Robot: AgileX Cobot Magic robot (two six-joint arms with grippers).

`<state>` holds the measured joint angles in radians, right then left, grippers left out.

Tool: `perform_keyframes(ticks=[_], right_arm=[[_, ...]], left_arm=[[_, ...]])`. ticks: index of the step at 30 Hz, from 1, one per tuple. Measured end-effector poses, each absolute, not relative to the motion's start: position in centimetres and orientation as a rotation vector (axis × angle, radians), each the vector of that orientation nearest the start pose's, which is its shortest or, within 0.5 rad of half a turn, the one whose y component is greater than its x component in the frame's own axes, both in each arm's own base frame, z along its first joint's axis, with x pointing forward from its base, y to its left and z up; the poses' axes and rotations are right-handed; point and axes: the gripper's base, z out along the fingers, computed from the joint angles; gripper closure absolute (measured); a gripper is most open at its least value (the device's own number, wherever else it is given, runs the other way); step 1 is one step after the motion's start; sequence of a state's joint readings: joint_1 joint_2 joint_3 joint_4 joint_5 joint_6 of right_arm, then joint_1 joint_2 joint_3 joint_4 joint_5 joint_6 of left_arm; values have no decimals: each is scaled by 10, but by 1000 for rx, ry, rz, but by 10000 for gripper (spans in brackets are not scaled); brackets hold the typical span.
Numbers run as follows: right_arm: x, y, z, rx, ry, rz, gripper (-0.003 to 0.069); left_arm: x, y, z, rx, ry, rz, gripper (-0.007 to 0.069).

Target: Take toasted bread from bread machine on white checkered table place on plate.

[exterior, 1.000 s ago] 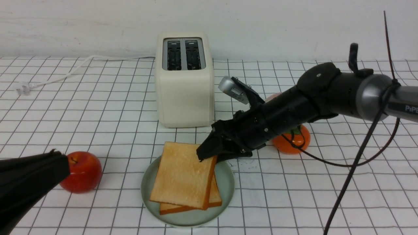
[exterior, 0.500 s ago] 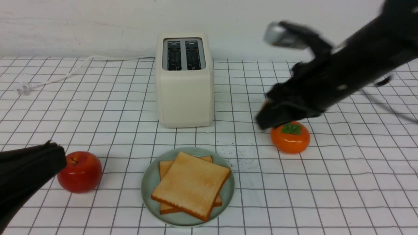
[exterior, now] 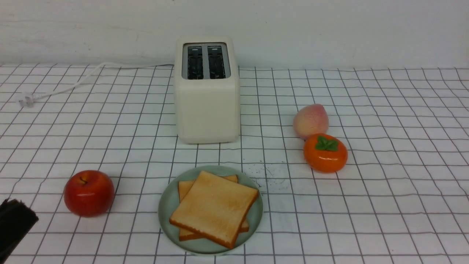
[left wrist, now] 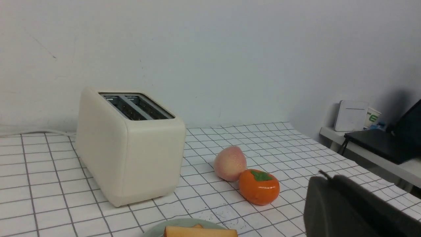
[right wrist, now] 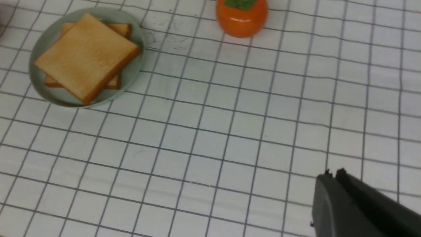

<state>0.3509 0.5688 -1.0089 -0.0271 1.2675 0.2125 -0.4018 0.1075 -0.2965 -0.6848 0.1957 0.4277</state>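
At six o'clock from the bread machine (exterior: 207, 106), the toasted bread (exterior: 214, 207) lies stacked on the plate (exterior: 165, 214). Right claw (right wrist: 332, 174) hangs over the surface (right wrist: 230, 131), closed and empty; left claw (left wrist: 325, 179) is closed too, holding nothing.

Only the dark tip of the left gripper (exterior: 18, 216) in the front view, low at the near left corner, jaws closed flat together, nothing held, right gripper (right wrist: 333, 173) seen from its own wrist camera only, jaws pressed together, tips aligned, nothing between them
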Motion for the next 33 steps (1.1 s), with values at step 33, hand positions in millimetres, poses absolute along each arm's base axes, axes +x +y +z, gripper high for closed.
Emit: perform_keyframes(ticks=[33], right_arm=[[41,-5,234,60,1791,171,674]], left_arm=[[47,-33,238,224,1601,-608,638]])
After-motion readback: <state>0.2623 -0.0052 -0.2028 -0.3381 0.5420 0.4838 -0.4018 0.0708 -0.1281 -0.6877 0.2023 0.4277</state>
